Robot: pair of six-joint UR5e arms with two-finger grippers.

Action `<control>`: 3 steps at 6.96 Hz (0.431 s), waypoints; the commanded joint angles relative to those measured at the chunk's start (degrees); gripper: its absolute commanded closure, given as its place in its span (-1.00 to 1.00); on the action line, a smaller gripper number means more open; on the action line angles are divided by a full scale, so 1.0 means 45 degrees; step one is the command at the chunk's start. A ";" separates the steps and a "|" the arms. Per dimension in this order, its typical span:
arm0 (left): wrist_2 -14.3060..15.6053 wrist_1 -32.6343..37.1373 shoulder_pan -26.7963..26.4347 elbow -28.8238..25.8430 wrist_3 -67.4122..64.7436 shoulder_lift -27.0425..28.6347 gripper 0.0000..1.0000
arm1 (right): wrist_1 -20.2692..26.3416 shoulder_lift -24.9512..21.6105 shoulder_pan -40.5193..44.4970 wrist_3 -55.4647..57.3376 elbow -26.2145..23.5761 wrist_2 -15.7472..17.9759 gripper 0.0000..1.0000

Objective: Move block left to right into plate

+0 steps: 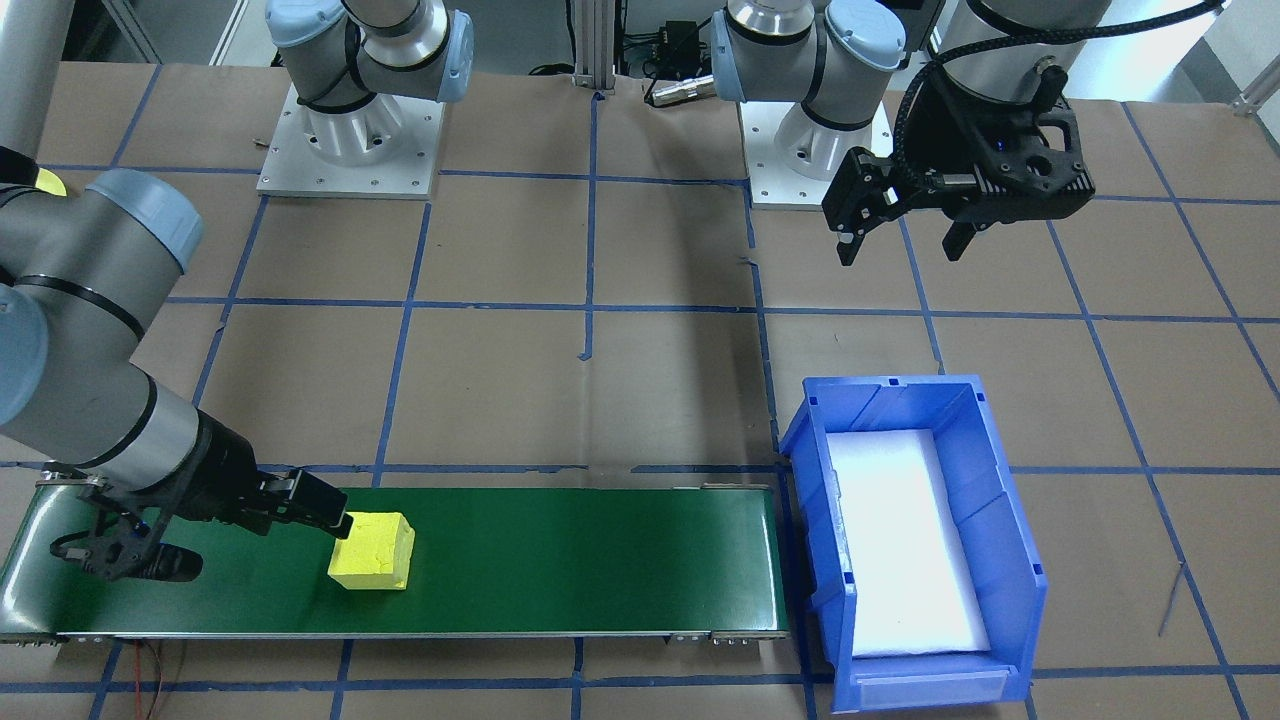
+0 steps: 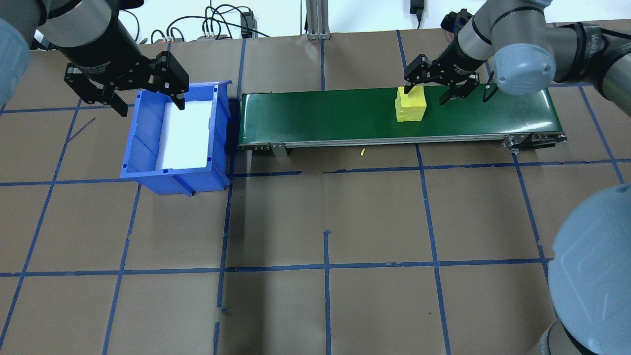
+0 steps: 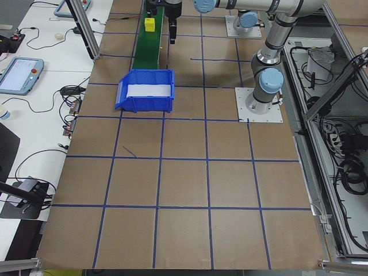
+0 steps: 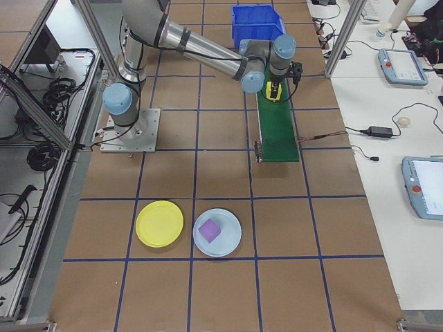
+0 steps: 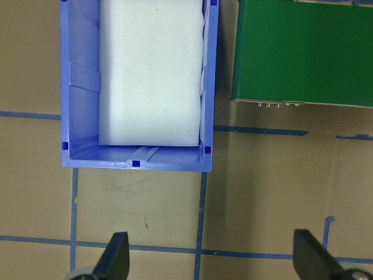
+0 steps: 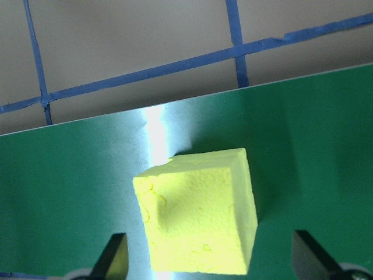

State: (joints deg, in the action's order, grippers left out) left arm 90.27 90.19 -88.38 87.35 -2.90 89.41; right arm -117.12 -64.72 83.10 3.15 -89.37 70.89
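Right gripper with fingers spread wide, poised over the yellow block; the block sits between the two fingertips but, in the wrist view, is gripped by neither, so the stance reads as a lineup for a pinch not yet made. The block rests on the green conveyor belt, near the belt's middle in the overhead view; in that view one fingertip seems to meet the block's far upper edge, though real contact cannot be told. The yellow plate lies well apart on the near floor of the right-side view, just beside a pale blue plate that carries a purple cube; the block would have to be lifted clear of the belt and carried a long way. Left gripper hangs with fingers apart and empty above the far rim of the blue bin, which stands at the belt's left end and holds a white pad. Surface: brown board table ruled into squares by blue tape; desks with tablets and cables flank it.
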 commanded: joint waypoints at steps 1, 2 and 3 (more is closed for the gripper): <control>0.0018 -0.0002 0.0012 -0.0016 0.0000 -0.0006 -1.00 | -0.0086 0.0182 0.0107 0.0140 -0.0061 0.0066 -1.00; 0.0076 -0.0002 -0.0008 -0.0016 0.0000 -0.0006 -1.00 | -0.0105 0.0241 0.0107 0.0120 -0.0139 0.0144 -0.99; 0.0019 -0.0002 -0.0008 -0.0035 0.0000 -0.0006 -1.00 | -0.0859 0.0783 0.0087 -0.0190 -0.0449 0.0899 -0.74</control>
State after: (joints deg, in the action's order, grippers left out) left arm 90.45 90.18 -88.39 87.26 -2.90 89.39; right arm -118.34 -63.22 83.54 3.40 -90.17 72.18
